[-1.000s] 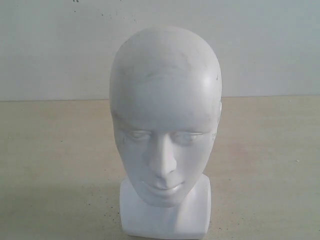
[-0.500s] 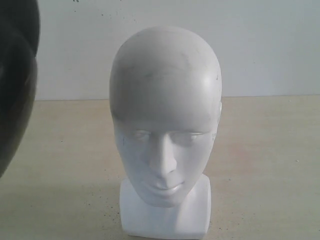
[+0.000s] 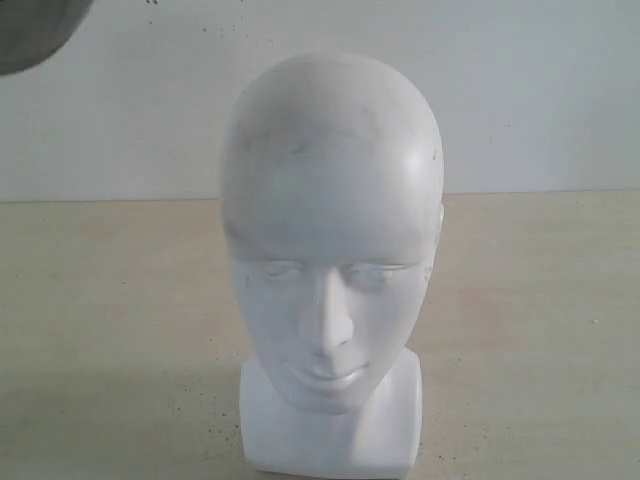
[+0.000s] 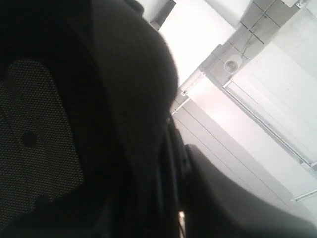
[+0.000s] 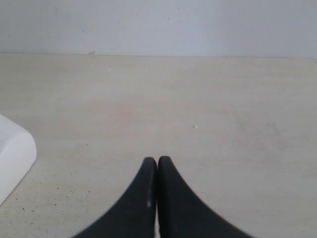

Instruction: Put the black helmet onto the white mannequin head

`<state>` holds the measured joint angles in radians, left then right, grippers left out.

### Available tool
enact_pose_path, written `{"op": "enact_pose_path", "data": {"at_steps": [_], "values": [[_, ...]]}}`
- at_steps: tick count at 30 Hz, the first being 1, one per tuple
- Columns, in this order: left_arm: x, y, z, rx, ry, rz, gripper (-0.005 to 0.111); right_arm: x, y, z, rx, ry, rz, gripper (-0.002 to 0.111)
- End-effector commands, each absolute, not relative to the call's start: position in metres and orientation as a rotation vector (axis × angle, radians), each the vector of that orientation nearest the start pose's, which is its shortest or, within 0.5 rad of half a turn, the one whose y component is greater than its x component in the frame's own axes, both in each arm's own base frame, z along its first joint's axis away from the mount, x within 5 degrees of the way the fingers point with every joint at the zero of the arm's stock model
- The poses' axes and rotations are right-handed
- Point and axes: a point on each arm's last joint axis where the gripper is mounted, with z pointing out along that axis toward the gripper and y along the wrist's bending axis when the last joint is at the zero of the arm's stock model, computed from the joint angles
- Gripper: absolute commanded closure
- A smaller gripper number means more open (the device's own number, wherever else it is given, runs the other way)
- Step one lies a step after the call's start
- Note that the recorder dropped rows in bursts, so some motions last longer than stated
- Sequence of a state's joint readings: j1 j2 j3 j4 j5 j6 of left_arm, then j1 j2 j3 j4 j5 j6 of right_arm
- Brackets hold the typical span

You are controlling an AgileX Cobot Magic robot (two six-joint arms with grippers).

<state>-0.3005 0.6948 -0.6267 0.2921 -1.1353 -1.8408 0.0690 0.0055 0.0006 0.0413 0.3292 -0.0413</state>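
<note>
Since 0.5 s ago the black helmet (image 3: 28,30) has been raised and is now held high over the worktop's (image 3: 520,300) left edge by the left end effector, its jaws lost in the dark. The white mannequin head (image 3: 330,200), at the near edge, is left bare. The right end effector (image 5: 157,163) is pinched closed, empty. Carry-over is judged next.

The mannequin head (image 3: 330,250) is white, the helmet (image 4: 133,74) black with dotted lining (image 4: 39,148), the table (image 3: 540,330) speckled beige.

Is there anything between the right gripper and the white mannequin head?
No. In the right wrist view, only bare beige table separates the shut right gripper from the base of the white mannequin head.
</note>
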Motion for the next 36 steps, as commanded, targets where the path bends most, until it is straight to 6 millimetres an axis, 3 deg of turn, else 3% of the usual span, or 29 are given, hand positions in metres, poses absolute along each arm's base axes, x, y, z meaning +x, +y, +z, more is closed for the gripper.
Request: {"op": "enact_pose_path", "data": {"at_steps": [1, 10, 20, 36], "values": [[0.091, -0.050, 0.460, -0.059, 0.484, -2.094, 0.102, 0.054, 0.005, 0.184, -0.079, 1.805, 0.058, 0.108], [0.099, -0.056, 0.489, 0.011, 0.455, -2.102, 0.102, 0.054, 0.005, 0.184, -0.079, 1.805, 0.058, 0.108], [0.118, -0.068, 0.506, 0.042, 0.469, -2.155, 0.102, 0.054, 0.005, 0.184, -0.079, 1.805, 0.058, 0.108], [0.129, -0.114, 0.497, 0.067, 0.529, -2.242, 0.102, 0.054, 0.005, 0.184, -0.079, 1.805, 0.058, 0.108]]}}
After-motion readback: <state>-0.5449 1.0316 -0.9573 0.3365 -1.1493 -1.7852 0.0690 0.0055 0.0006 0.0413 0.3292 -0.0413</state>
